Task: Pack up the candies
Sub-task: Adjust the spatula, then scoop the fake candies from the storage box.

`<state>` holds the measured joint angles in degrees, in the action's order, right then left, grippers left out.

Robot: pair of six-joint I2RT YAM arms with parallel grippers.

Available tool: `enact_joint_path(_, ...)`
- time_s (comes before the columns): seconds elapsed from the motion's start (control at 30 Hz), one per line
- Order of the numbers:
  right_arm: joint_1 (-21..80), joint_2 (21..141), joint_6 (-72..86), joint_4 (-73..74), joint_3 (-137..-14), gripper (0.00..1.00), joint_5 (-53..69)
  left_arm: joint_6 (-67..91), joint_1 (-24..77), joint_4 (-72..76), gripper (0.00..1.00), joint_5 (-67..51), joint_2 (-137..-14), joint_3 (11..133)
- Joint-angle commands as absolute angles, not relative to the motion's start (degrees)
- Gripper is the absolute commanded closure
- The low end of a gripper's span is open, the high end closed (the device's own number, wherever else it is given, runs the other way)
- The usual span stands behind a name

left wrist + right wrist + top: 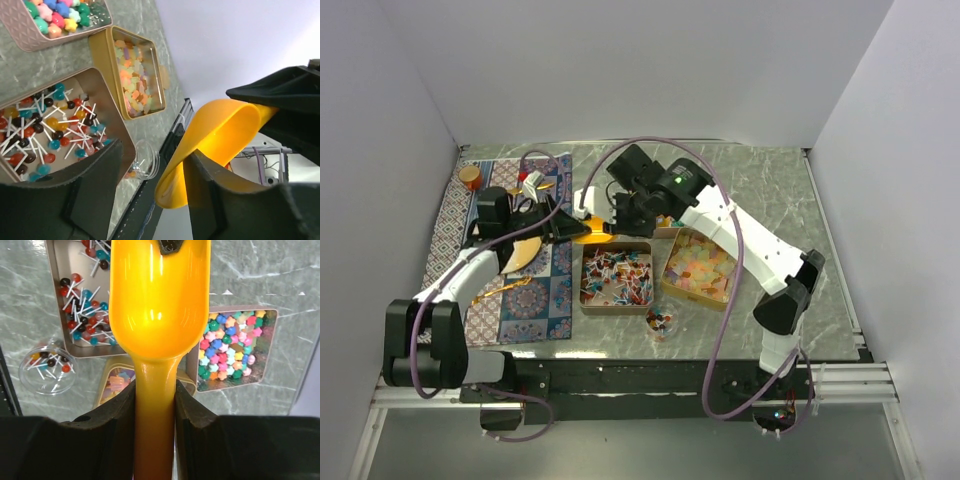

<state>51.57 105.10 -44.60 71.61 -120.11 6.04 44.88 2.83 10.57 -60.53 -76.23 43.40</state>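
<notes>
My right gripper (155, 395) is shut on the handle of a yellow scoop (157, 300), held empty above the tins. My left gripper (155, 152) is open, and the scoop's front rim (220, 135) lies between its jaws against the right finger. In the top view both grippers, left (563, 228) and right (613, 230), meet at the scoop (588, 234). Red-blue-white lollipops (82, 305) fill one tin (616, 278). Yellow-pink squares (135, 80) fill a gold tin (698, 262). Multicolour star sweets (230, 347) fill a third tin. A clear cup (47, 370) holds a few lollipops.
A patterned mat (510, 295) lies at the left with an orange-capped jar (469, 176) and a gold round piece (520, 255). The cup (660, 322) stands near the table's front edge by the black rail.
</notes>
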Motion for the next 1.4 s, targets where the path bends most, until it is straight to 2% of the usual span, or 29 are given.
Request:
enact_joint_path(0.0,50.28,98.53,-46.48,68.83,-121.40,1.00,15.65,45.36,2.11,13.20,0.37,-56.87,-77.70,44.20)
enact_joint_path(0.07,48.61,94.94,-49.55,66.81,-112.39,1.00,13.11,41.85,0.54,5.30,0.31,-50.41,-74.72,47.71)
enact_joint_path(0.2,43.34,90.80,-62.01,67.23,-101.27,1.00,8.88,40.78,-3.08,0.09,0.17,-35.89,-64.27,47.82)
enact_joint_path(0.27,41.40,90.18,-65.99,68.63,-97.76,1.00,6.61,43.40,-3.08,-1.57,0.15,-32.01,-58.46,44.22)
enact_joint_path(0.37,40.43,90.96,-72.32,69.52,-95.46,1.00,0.80,47.19,-2.90,-7.45,0.14,-27.16,-57.04,40.00)
enact_joint_path(0.43,40.69,93.93,-74.79,70.66,-96.32,1.00,-3.85,47.81,-2.99,-9.57,0.15,-23.92,-57.83,35.96)
enact_joint_path(0.6,43.50,106.66,-71.81,75.58,-108.53,1.00,-10.01,52.11,-3.78,-11.15,0.16,-21.62,-56.52,26.30)
enact_joint_path(0.73,46.31,111.88,-70.67,75.32,-111.88,1.00,-18.16,53.08,-3.78,-14.59,0.17,-20.74,-56.60,24.18)
enact_joint_path(0.83,48.25,116.36,-68.56,78.04,-114.85,1.00,-22.31,54.23,-1.94,-16.08,0.32,-19.52,-56.51,22.50)
enact_joint_path(0.87,48.60,117.32,-67.08,79.35,-115.39,1.00,-22.93,54.32,-0.37,-15.82,0.50,-19.42,-56.25,22.24)
enact_joint_path(0.9,49.39,118.38,-66.63,79.37,-115.66,1.00,-23.64,54.32,1.21,-15.21,0.59,-19.60,-55.73,22.06)
enact_joint_path(0.93,49.57,118.65,-66.10,78.58,-115.05,1.00,-25.03,54.40,2.62,-14.34,0.78,-19.86,-55.55,21.97)
enact_joint_path(1.0,50.36,118.83,-65.74,77.61,-114.00,1.00,-26.80,54.67,3.51,-14.24,0.97,-19.60,-55.11,21.45)
enact_joint_path(1.03,50.62,118.92,-65.39,76.91,-113.30,1.00,-27.15,54.67,3.95,-13.80,0.99,-19.60,-55.11,21.18)
enact_joint_path(1.37,54.05,122.95,-62.40,72.34,-111.80,1.00,-32.08,55.28,5.36,-13.18,0.99,-19.16,-54.67,20.13)
